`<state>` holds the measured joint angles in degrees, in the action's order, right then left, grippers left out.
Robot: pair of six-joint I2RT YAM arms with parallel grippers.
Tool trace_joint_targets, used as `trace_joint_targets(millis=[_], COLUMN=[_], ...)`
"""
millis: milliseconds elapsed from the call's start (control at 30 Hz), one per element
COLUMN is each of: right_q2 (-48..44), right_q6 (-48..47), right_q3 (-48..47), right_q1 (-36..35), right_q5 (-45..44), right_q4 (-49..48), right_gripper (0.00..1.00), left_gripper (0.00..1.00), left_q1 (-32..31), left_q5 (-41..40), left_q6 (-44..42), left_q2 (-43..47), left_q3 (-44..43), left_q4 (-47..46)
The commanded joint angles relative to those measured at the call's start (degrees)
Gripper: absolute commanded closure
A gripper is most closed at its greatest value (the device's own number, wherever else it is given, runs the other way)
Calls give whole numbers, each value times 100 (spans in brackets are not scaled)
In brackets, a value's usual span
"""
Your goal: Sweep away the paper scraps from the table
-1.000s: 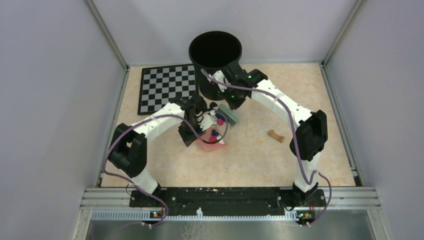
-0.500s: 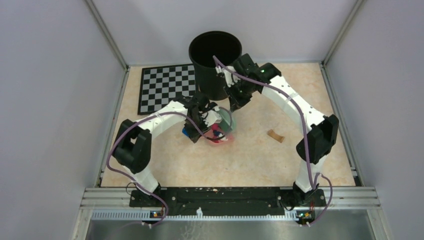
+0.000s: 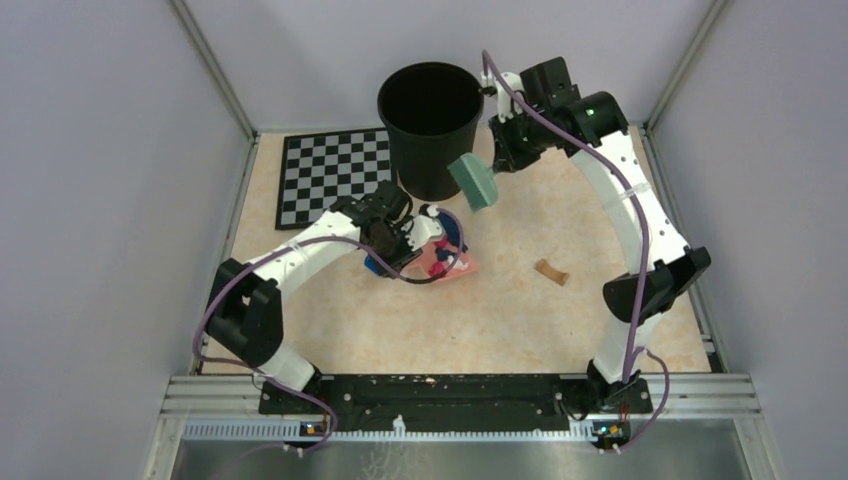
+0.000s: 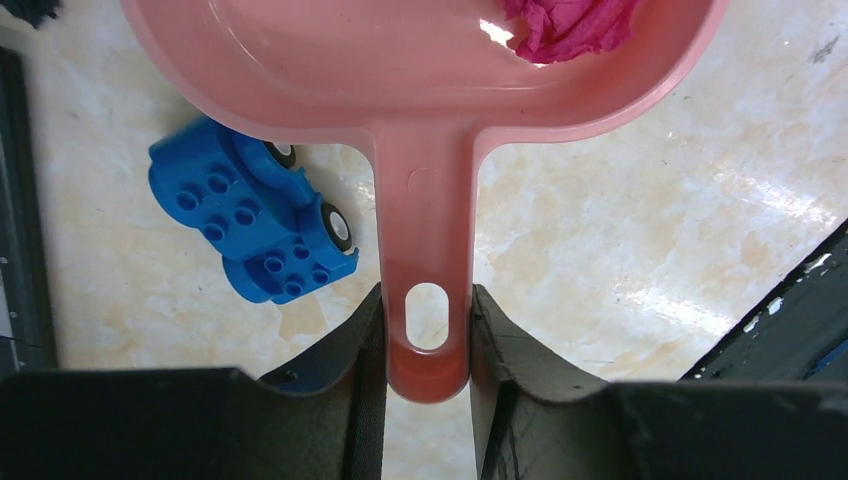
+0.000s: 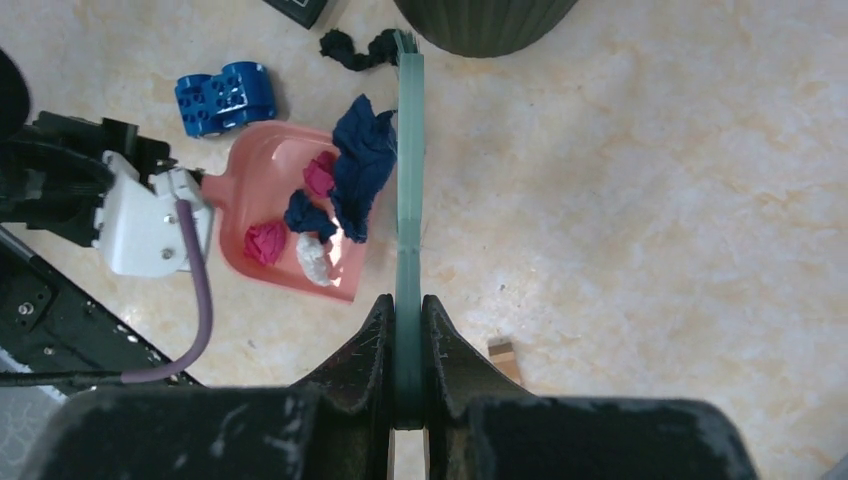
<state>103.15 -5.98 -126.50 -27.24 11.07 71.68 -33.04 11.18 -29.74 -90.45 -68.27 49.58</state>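
Observation:
My left gripper (image 3: 405,240) (image 4: 428,320) is shut on the handle of the pink dustpan (image 3: 455,264) (image 4: 420,60), which is held just above the table (image 3: 480,320). Blue (image 5: 360,170), pink (image 5: 265,240) and white (image 5: 315,258) paper scraps lie in the pan. A black scrap (image 5: 350,48) lies on the table by the bin. A tan block (image 3: 551,271) (image 5: 503,355) lies alone to the right. My right gripper (image 3: 505,150) (image 5: 407,320) is shut on the grey-green brush (image 3: 473,180) (image 5: 408,200), held in the air beside the bin.
A tall black bin (image 3: 430,125) stands at the back centre. A checkerboard mat (image 3: 335,175) lies at the back left. A blue toy car (image 3: 375,265) (image 4: 255,225) sits just left of the dustpan handle.
My right arm has lifted the brush up and back, away from the dustpan to the right of the bin. The dustpan has shifted a little to the right with scraps in it.

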Motion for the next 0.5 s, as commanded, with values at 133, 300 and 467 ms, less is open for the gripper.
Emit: trace_joint_targets(millis=[133, 300, 467], right_q2=[-60, -54, -58], right_q6=[57, 70, 94], right_q3=[-301, -102, 30], right_q1=[770, 1050, 1167], right_q5=[-530, -556, -530], right_q4=[-172, -279, -269], right_gripper=[100, 100, 100], left_gripper=[100, 100, 100], left_q1=[8, 9, 10], left_q5=[237, 209, 181], left_q6=[-232, -260, -224], left_q2=[661, 806, 748], left_q3=[-612, -1061, -1717], left_q4=[-326, -433, -435])
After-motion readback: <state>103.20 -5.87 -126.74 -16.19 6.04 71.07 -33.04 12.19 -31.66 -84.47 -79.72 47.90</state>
